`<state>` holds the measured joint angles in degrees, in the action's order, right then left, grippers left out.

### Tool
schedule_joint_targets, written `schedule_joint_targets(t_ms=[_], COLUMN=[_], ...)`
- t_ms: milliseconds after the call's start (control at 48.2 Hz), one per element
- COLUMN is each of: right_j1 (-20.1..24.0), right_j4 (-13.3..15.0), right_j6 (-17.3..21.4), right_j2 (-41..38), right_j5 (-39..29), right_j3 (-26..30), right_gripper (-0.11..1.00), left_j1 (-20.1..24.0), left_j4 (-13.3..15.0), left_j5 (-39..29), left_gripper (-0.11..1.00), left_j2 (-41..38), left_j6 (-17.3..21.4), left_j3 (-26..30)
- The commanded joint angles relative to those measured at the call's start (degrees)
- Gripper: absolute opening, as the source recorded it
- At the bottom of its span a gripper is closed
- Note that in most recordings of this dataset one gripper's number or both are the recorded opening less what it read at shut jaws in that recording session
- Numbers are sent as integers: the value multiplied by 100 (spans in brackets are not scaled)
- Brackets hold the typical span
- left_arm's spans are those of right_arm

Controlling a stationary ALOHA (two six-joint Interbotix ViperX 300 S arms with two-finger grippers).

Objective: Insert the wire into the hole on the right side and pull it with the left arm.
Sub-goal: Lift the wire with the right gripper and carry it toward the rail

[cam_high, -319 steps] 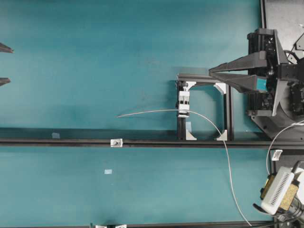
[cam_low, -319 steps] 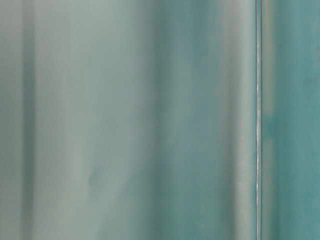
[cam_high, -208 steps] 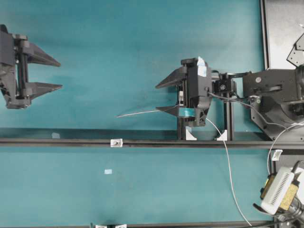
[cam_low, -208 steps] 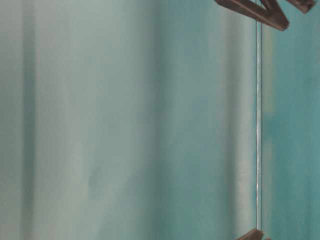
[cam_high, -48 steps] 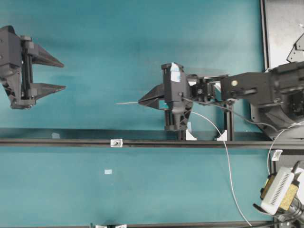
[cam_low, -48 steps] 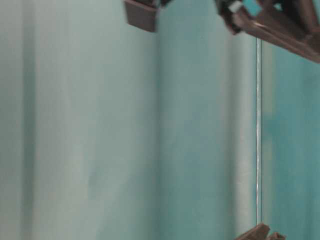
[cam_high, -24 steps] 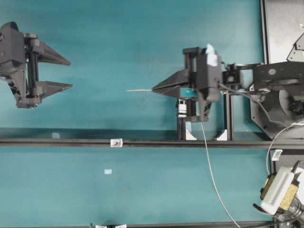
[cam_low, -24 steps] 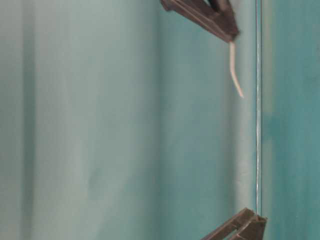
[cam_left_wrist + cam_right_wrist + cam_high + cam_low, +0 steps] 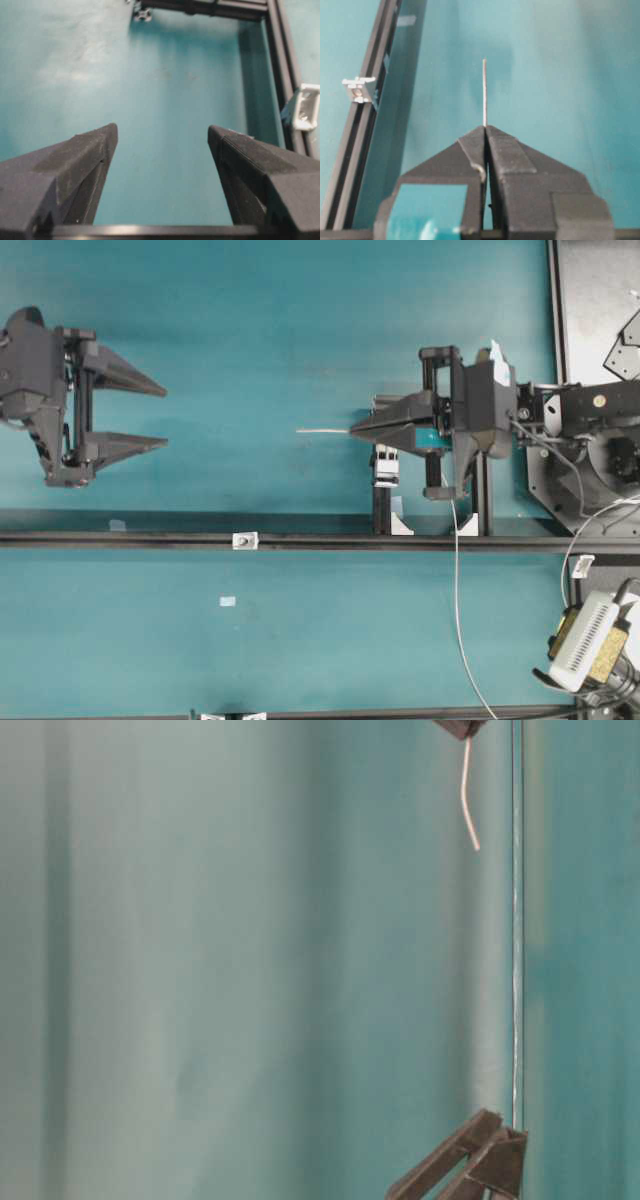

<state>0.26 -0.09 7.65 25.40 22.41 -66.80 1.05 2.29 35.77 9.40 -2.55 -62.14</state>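
Projecting leftward from the pinched-together fingers of the right gripper (image 9: pixel 352 427), the wire (image 9: pixel 322 430) shows a short free end above the teal table (image 9: pixel 280 320), its remaining length trailing down past the black rail (image 9: pixel 150 539). The small bracket (image 9: pixel 244 540) with the hole sits on that rail, well apart from the wire tip. The left gripper (image 9: pixel 165 418) hovers at far left, fingers spread wide and holding nothing.

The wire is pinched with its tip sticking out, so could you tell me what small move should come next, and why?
Probably swing the right gripper toward the small bracket on the black rail. Its jaws are shut on the wire, whose free end points over bare mat, away from the bracket, and nothing is threaded yet.
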Motion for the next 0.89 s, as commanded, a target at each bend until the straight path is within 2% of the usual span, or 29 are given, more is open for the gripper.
schedule_joint_targets(t_ms=[0,166,269,415,518,580,643,808,871], right_j1=[105,343,431,606,835,1046,1336,2101,2373], right_j4=[-9,-18,-88,-413,-756,-1063,-1529,-2979,-3445], right_j6=[0,-26,-35,-97,-281,-475,-765,-1591,-1881], right_j2=[-26,-237,-527,-1011,-1336,-1503,-1670,-1978,-2083], right_j5=[360,1125,1521,1802,2057,2259,2496,3015,3120], right_j3=[-44,-167,-229,-229,-202,-202,-202,-97,-9], right_gripper=[2,2,2,2,2,2,2,2,2], left_j1=[-105,-220,-378,-483,-536,-589,-642,-800,-853], left_j4=[18,18,9,18,18,18,18,44,62], left_j5=[571,1178,1485,1986,2399,2602,2804,3103,3146], left_gripper=[93,93,93,93,93,93,93,93,93], left_j2=[-123,-466,-703,-1046,-1318,-1459,-1600,-1846,-1898], left_j6=[-105,-466,-519,-519,-519,-527,-527,-527,-536], left_j3=[-44,-158,-123,-132,-132,-123,-97,-44,-18])
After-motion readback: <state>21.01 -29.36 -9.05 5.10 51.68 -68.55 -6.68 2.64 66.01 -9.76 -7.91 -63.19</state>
